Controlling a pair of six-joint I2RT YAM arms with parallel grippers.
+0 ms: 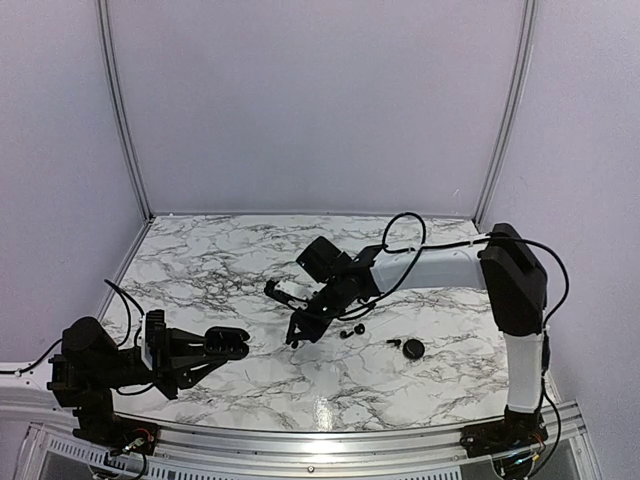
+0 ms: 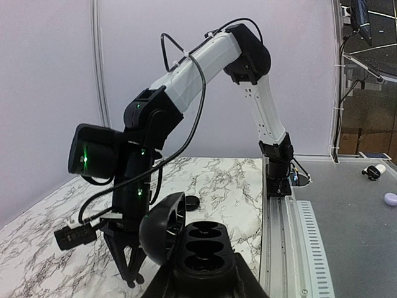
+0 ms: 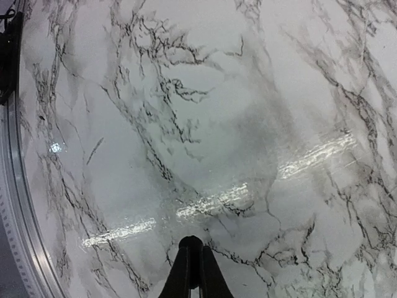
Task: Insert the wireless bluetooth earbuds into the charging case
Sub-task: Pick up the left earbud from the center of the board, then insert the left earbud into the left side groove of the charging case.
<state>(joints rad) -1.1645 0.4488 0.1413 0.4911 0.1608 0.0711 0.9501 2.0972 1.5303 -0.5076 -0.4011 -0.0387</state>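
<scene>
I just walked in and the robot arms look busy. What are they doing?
The left hand holds an open black charging case. The right hand is shut, pointing down at the marble table beside the case. I can't tell if it has anything pinched. A few tiny black earbuds lie on the table nearby.

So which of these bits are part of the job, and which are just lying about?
Job: open charging case; tiny black earbuds on the table.
Lying about, seemingly: round black disc on the table; white bit and lilac bit beyond its edge.
</scene>
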